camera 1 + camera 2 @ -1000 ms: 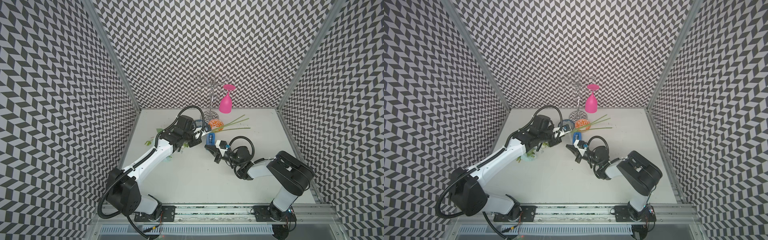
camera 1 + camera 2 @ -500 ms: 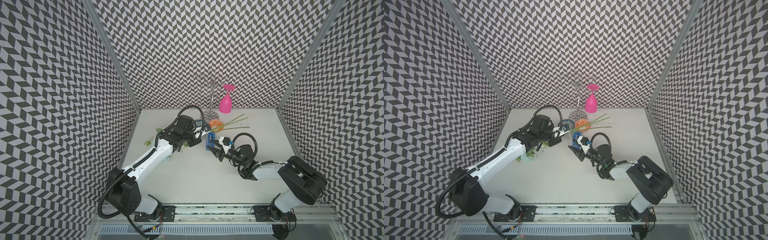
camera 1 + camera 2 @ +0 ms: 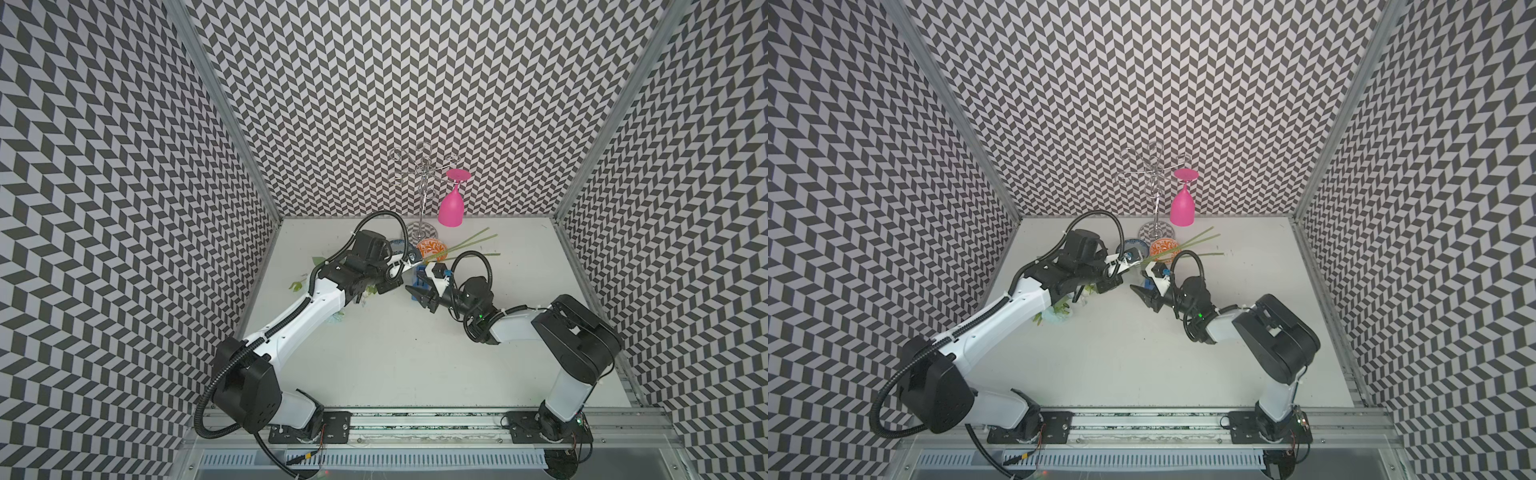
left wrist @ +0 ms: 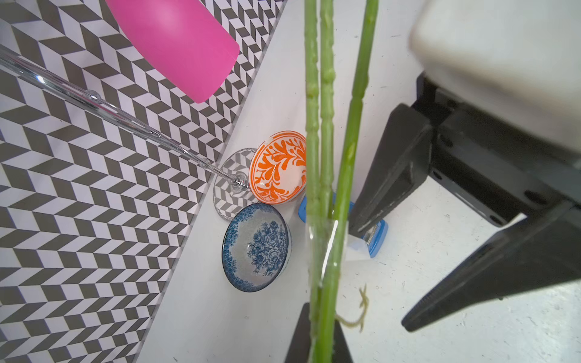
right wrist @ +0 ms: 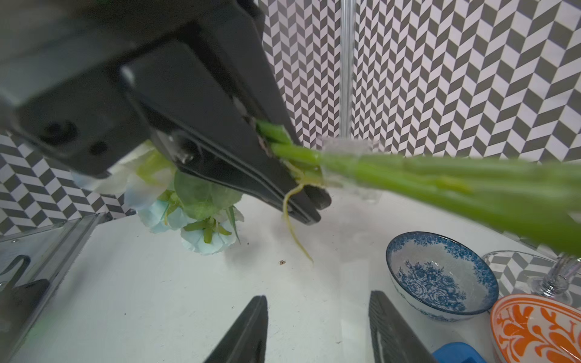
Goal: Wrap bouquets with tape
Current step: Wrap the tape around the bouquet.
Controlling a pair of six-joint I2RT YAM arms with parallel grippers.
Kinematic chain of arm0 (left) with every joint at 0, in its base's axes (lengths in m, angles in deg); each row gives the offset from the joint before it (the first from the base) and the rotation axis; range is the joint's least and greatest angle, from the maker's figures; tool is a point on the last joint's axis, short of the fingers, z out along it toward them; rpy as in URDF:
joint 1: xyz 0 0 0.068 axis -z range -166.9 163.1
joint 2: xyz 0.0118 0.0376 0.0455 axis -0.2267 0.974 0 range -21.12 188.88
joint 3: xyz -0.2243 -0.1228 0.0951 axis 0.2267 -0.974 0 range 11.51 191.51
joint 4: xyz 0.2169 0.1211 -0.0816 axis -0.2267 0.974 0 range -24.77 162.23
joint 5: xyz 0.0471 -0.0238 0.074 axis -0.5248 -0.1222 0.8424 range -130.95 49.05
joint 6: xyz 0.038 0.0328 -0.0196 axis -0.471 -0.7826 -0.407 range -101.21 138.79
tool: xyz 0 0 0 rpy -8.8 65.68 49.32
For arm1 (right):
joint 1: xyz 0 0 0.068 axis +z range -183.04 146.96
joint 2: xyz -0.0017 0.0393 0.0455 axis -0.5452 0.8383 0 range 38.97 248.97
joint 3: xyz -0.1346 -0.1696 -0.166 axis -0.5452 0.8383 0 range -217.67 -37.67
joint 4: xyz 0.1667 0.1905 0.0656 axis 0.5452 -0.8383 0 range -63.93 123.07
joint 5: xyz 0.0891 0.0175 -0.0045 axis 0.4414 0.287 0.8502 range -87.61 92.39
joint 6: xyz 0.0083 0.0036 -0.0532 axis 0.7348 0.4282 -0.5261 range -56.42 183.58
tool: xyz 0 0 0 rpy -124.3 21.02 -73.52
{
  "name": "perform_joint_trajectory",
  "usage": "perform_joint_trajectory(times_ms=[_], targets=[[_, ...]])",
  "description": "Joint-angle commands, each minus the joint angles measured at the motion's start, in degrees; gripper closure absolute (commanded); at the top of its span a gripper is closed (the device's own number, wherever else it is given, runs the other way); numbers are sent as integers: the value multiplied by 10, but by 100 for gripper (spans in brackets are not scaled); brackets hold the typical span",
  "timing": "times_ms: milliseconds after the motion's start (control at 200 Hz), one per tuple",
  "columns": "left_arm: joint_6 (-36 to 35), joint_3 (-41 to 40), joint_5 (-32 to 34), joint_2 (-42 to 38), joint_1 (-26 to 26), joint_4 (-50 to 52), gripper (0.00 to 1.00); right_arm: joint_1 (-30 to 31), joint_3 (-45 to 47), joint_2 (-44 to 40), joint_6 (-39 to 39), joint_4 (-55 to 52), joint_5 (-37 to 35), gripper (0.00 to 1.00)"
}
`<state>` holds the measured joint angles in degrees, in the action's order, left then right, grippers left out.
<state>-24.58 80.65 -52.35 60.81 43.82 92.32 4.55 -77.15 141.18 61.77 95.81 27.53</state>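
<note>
The left jaws are pinching the bunch of pale blue-white artificial flowers (image 5: 204, 243) by its long green stems (image 4: 327, 125), holding the stems off the white surface (image 3: 395, 357) so tape can pass all the way round. A strip of clear tape (image 5: 345, 146) is clinging to the stems just past the grip. The film is hard to make out, but it seems to be hanging down loose, clear of the blue plastic tape dispenser (image 4: 379, 239), which is lying near the blue-patterned ceramic bowl (image 4: 256, 248). The right jaws are standing spread and empty on either side of the hanging film, probably readying to pinch it.
</note>
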Motion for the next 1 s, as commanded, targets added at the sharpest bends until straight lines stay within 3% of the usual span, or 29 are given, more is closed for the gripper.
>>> perform_joint_trajectory(times_ms=[0, 160, 345, 536, 716, 996], targets=[[4, 16, -11, -19, -2, -11, 100, -1, -10, 10, 4, 29, 50, 52], [5, 15, -4, -14, -3, -14, 100, 1, 37, -18, 18, 108, 114, 62], [6, 17, 1, -5, -5, -8, 100, 1, 60, -35, 46, 185, 145, 61], [3, 13, 1, -10, -5, -9, 100, 1, 25, -36, 34, 141, 125, 77], [1, 11, 5, -7, -5, -8, 100, -1, 14, -58, 35, 122, 113, 85], [-3, 10, 11, -5, -5, -3, 100, -5, -41, -114, 5, -44, 33, 84]])
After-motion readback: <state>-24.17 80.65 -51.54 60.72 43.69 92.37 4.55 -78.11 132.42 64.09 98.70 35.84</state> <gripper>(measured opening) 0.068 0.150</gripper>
